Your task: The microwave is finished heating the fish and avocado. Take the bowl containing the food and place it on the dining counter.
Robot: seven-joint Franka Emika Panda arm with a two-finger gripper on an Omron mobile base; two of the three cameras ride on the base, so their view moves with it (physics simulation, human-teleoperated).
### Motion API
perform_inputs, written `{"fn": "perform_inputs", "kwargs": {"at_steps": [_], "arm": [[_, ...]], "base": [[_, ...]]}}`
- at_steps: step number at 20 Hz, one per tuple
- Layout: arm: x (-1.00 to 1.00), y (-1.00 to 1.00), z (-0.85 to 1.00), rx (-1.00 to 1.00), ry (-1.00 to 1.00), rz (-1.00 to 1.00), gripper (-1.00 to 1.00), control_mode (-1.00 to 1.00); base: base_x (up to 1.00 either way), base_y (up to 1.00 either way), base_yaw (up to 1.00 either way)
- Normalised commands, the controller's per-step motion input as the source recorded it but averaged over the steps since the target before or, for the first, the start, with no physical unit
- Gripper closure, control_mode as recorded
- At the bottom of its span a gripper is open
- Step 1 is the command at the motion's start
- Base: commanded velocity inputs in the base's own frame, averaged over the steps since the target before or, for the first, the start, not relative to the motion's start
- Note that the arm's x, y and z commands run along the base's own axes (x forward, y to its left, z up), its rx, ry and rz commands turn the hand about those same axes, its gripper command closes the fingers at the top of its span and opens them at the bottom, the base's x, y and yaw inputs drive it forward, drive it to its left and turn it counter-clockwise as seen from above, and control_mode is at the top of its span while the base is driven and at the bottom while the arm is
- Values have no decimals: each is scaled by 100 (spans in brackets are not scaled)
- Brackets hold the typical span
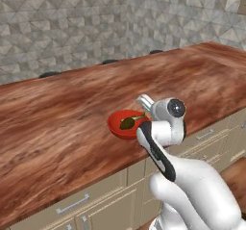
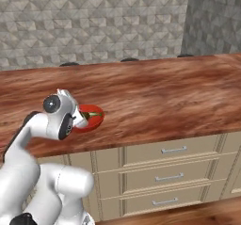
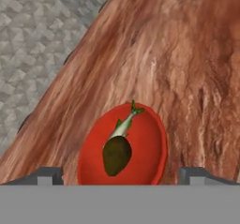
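The dining counter [image 1: 72,113] is stretching long and reddish-brown over beige drawers [image 2: 174,149]. The red bowl [image 3: 145,138] is sitting on it near its front edge, well away from both ends. The gripper [image 3: 121,176] is hanging just behind the bowl's near rim, its jaws standing released on either side, grasping nothing. The avocado [image 3: 116,155] is lying inside the bowl, touching the fish [image 3: 124,123].

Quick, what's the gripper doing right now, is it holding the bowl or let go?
Gripper: open, jaws spread wide to either side of the red bowl, gripping nothing; the bowl rests on the dining counter.
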Motion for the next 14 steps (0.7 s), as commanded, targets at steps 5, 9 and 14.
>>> {"fn": "perform_inputs", "kwargs": {"at_steps": [5,9,14], "arm": [[-100,0,97,0,-23,12,-100,-100],[-100,0,64,0,-32,18,-100,-100],[-57,2,13,-2,-32,7,-100,-100]], "base": [[0,0,0],[0,0,0],[0,0,0]]}}
